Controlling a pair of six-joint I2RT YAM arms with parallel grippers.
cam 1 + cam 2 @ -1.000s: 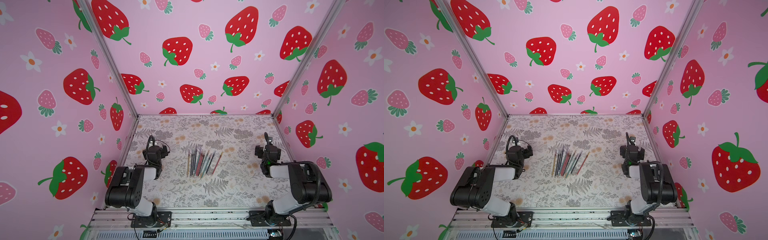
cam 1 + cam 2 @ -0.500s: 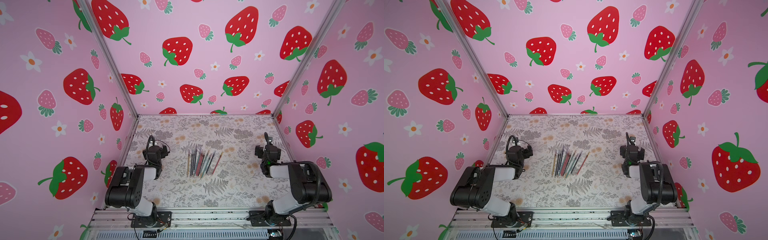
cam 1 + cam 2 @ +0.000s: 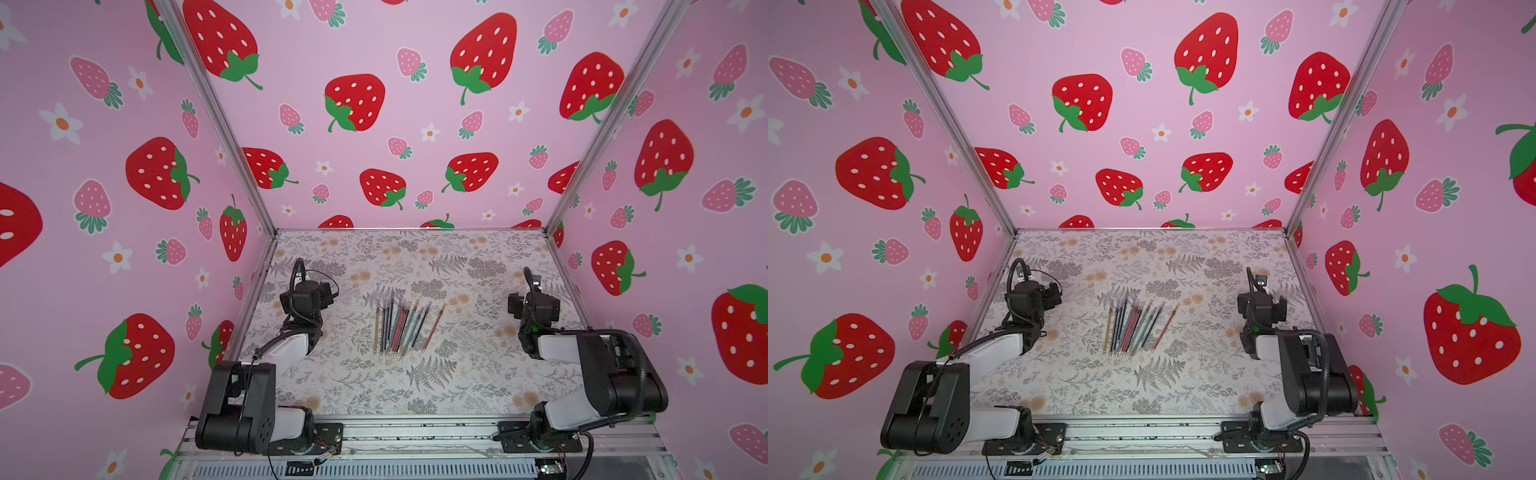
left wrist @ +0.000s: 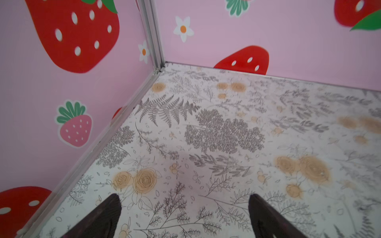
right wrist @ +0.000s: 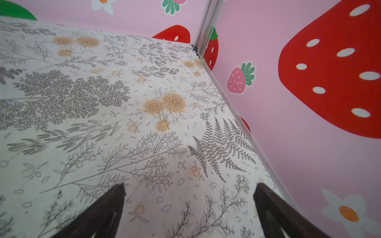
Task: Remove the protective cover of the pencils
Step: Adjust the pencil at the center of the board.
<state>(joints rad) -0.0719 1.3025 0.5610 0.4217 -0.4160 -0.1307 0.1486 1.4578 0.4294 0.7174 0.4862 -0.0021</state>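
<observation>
Pencils [image 3: 401, 328] lie fanned on floral table [image 3: 469, 386]. Left gripper [image 4: 184, 198] and right gripper [image 5: 189, 188] both spread wide, empty, well apart from them

- Desk [image 3: 457, 374]: closed in by a back wall [image 3: 395, 124], a left wall [image 3: 104, 208] and a right wall [image 3: 685, 187].
- Pencils [image 3: 405, 328]: on the desk near its middle, lying side by side in a loose fan. Near ends are bunched toward the front edge and far ends spread toward the back. One lies slightly apart at the right of the group.
- Left tool [image 3: 326, 291]: left of the pencils, well apart from them, near the left wall.
- Right tool [image 3: 514, 302]: right of the pencils, well apart from them, near the right wall.
- Rail [image 3: 415, 432]: in front of the desk, with one arm mounted toward each end.
</observation>
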